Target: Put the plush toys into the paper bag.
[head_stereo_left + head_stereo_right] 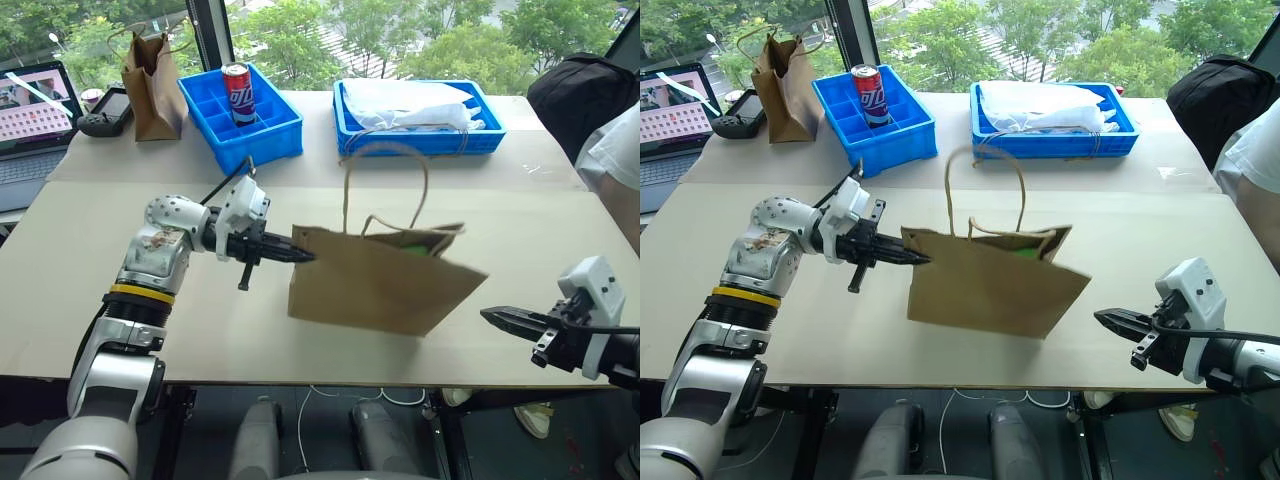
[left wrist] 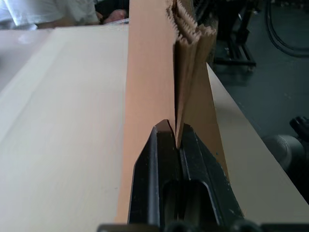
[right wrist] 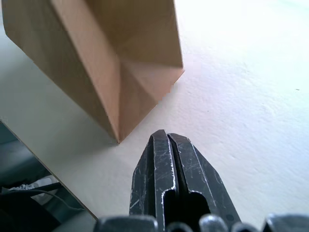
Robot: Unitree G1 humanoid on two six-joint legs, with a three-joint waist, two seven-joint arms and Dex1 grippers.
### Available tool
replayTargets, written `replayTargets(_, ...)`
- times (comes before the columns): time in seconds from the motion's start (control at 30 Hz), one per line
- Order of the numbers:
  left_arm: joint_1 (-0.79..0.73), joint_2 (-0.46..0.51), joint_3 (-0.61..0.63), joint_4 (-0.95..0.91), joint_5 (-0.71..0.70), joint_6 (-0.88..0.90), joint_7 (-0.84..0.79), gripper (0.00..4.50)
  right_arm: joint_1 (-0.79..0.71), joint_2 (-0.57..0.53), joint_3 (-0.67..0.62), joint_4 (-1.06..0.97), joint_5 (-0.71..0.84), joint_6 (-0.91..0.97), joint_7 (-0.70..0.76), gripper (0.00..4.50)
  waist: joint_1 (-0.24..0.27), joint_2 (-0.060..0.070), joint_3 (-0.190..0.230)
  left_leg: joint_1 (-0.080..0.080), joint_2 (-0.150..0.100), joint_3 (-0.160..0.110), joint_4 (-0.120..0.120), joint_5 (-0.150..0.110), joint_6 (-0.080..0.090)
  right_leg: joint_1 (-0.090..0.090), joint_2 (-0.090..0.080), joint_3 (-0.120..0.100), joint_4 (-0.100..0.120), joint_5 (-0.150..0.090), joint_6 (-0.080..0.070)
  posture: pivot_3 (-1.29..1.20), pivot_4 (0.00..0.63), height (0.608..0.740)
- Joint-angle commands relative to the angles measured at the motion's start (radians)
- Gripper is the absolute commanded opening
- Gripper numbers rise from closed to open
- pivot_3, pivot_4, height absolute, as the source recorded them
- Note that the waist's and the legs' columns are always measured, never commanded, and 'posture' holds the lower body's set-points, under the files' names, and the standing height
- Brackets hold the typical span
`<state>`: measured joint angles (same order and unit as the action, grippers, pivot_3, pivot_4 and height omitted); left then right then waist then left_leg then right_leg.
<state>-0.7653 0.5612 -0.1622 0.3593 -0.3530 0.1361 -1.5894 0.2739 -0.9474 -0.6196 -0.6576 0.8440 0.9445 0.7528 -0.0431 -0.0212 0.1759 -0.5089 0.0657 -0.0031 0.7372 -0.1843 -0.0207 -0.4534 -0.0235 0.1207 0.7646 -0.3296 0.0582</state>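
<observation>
The wide brown paper bag [image 1: 380, 285] stands tilted on the pale table [image 1: 150, 200], its two cord handles [image 1: 385, 190] looping upward. A bit of light green plush toy [image 1: 412, 246] shows inside its open top. My left gripper [image 1: 303, 256] points sideways and is shut on the bag's left side edge; in the left wrist view the fingertips [image 2: 164, 133] pinch the folded paper [image 2: 149, 72]. My right gripper [image 1: 490, 317] hovers by the table's front right edge, shut with nothing in it, a short way from the bag's lower corner [image 3: 118, 137].
At the back stand a smaller brown bag [image 1: 150, 90], a blue crate [image 1: 270, 135] with a red can [image 1: 237, 92], and a blue tray [image 1: 350, 135] holding white material. A laptop [image 1: 35, 110] and controller [image 1: 105, 112] sit far left. A black backpack [image 1: 580, 90] and a person's sleeve [image 1: 615, 150] are at right.
</observation>
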Motion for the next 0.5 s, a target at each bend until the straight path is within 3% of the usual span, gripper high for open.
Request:
replayTargets(0.03,0.032,0.039,-0.018,-0.042,0.044,0.022,0.021,0.02,-0.024,-0.001,-0.006,-0.006,-0.003,-0.026,0.001,0.0,0.0,0.0,0.0,0.0,0.0,0.0,0.0,0.0,0.0,0.0,0.0,0.0,0.0,0.0,0.0,0.0,0.15,0.665)
replayTargets(0.17,0.063,0.063,0.001,-0.117,-0.024,0.207,0.043,0.02,-0.042,-0.009,0.007,0.013,-0.016,-0.032,0.009,0.0,0.0,0.0,0.0,0.0,0.0,0.0,0.0,0.0,0.0,0.0,0.0,0.0,0.0,0.0,0.0,0.0,0.15,0.665)
replayTargets(0.23,0.068,0.073,0.019,-0.136,-0.046,0.266,0.06,0.56,-0.051,-0.014,0.014,0.025,-0.024,-0.036,0.016,0.0,0.0,0.0,0.0,0.0,0.0,0.0,0.0,0.0,0.0,0.0,0.0,0.0,0.0,0.0,0.0,0.0,0.15,0.665)
replayTargets(0.27,0.069,0.08,0.025,-0.141,-0.052,0.289,0.064,0.62,-0.052,-0.015,0.016,0.029,-0.028,-0.039,0.02,0.0,0.0,0.0,0.0,0.0,0.0,0.0,0.0,0.0,0.0,0.0,0.0,0.0,0.0,0.0,0.0,0.0,0.15,0.665)
replayTargets(0.43,0.088,0.144,0.057,-0.185,-0.03,0.233,0.067,2.48,-0.061,-0.013,0.027,0.053,-0.034,-0.035,0.031,0.0,-0.002,0.0,0.0,0.0,0.0,0.0,0.0,0.0,0.0,0.0,0.0,0.0,0.0,0.0,0.0,0.0,0.15,0.665)
replayTargets(0.5,0.118,0.21,0.098,-0.247,-0.091,0.341,0.055,3.19,-0.042,0.012,0.02,0.041,-0.018,-0.029,0.031,0.0,-0.004,0.0,0.0,0.0,0.001,0.0,0.0,0.0,0.0,0.0,0.0,0.0,0.0,0.0,0.0,0.0,0.15,0.665)
